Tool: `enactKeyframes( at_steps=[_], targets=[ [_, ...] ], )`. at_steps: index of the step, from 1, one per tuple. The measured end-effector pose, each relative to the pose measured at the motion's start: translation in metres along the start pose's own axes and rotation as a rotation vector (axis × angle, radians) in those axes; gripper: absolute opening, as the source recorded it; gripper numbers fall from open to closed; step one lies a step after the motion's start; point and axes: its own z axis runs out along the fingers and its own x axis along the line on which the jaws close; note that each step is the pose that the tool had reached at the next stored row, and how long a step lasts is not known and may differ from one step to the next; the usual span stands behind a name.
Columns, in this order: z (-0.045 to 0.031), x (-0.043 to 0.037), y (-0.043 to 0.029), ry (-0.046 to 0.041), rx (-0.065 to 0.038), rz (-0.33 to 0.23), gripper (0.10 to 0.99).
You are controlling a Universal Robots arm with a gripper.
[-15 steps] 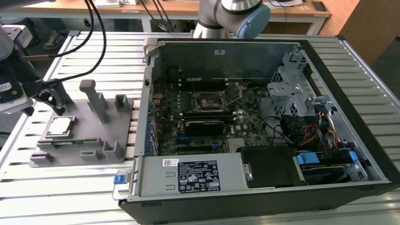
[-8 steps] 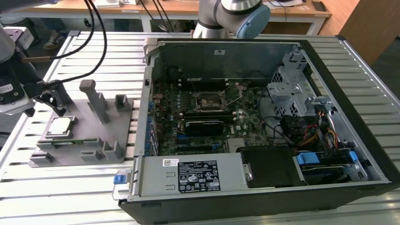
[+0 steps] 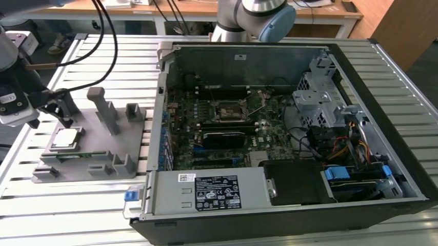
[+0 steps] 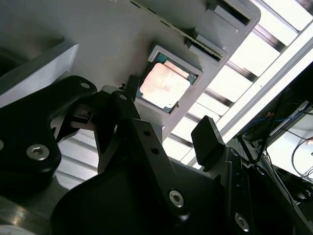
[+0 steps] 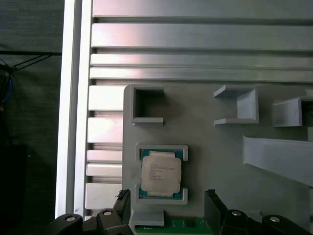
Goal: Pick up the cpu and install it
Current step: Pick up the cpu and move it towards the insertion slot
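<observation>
The cpu (image 3: pixel 65 138) is a small square chip with a silver-white top. It lies flat in a recess of the grey fixture (image 3: pixel 102 156) at the exterior view's left. My gripper (image 3: pixel 51 119) hangs just above it, open, with nothing between its black fingers. In both wrist views the cpu (image 5: pixel 161 172) (image 4: pixel 164 84) sits a little ahead of the gripper (image 5: pixel 166 203) (image 4: pixel 168 115), whose two fingertips stand wider apart than the chip. The motherboard socket (image 3: pixel 229 110) lies inside the open computer case (image 3: pixel 383 128).
The fixture carries upright blocks (image 3: pixel 102 107) right beside the cpu. A green strip (image 5: pixel 186 225) lies in the fixture near the fingers. The slatted metal table (image 3: pixel 89 210) ends close to the fixture's side. Cables (image 3: pixel 102 46) hang over the table's back left.
</observation>
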Motion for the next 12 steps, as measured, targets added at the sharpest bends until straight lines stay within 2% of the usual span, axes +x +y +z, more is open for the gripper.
enactKeyframes(
  at_steps=[12],
  targets=[
    [0.0075, -0.0001, -0.0005, 0.0019, 0.000, 0.000, 0.706]
  ],
)
